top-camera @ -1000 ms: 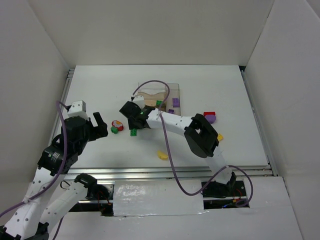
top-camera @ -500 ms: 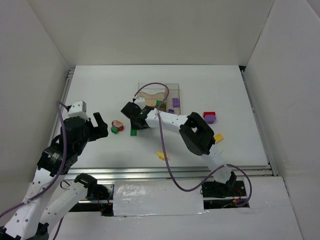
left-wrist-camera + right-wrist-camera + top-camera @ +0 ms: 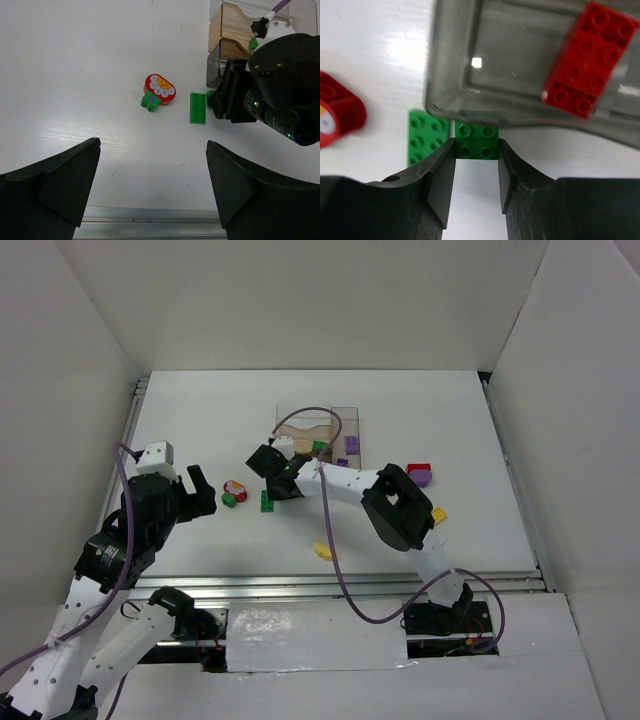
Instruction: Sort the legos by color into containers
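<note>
I am picking the small green brick (image 3: 476, 142), which is lying on the table just under the near corner of the organizer tray (image 3: 530, 121). My right gripper (image 3: 476, 146) is pinching it narrowly, a finger against each side. A green plate (image 3: 426, 138) is lying beside it at 9 o'clock, and a red brick (image 3: 587, 60) is sitting in the tray at 2 o'clock. Next, I judge, I am needing a clean lift clear of the tray wall, then a carry to the green compartment. My right arm is stretching far forward and leftward, wrist tipped down. My left gripper (image 3: 152, 145) is hovering wide apart, holding nothing.
</note>
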Controlling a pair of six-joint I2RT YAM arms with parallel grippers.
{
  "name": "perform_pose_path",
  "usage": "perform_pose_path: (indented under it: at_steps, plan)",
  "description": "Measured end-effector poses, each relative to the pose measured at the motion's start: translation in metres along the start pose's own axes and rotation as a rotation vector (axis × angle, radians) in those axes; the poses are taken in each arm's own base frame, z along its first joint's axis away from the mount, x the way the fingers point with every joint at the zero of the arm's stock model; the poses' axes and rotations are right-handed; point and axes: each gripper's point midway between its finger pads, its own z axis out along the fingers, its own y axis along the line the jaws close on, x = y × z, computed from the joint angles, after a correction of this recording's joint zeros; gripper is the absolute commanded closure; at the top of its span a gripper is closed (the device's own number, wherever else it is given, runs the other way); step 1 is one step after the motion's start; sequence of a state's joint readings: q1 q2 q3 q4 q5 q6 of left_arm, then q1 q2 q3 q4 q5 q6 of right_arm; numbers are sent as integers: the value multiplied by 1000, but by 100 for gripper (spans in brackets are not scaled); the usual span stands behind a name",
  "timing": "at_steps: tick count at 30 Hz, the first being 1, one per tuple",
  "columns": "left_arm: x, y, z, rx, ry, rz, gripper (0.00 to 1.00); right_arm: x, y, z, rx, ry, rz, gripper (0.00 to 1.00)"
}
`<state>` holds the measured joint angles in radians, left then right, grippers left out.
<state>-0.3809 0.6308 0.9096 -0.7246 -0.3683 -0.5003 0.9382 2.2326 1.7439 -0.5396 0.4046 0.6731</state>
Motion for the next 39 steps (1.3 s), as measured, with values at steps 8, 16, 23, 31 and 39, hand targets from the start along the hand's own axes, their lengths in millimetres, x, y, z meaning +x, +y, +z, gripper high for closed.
perform_pose_path:
  at_steps: [8,16,23,31,39]
  plan:
    - [0,1,0,-2,-1,-2,1,11,-22,-55,-41,12,-5,77]
    - [0,1,0,-4,-1,-2,1,-50,-37,-85,-73,-100,63,76]
    - [3,-1,4,1,20,4,1,-131,-91,-55,16,-159,143,72]
    - [16,-17,13,49,97,-35,0,-168,-116,-11,61,-147,149,62]
    - [57,-40,53,98,236,-94,1,-144,-117,11,80,-57,101,27]
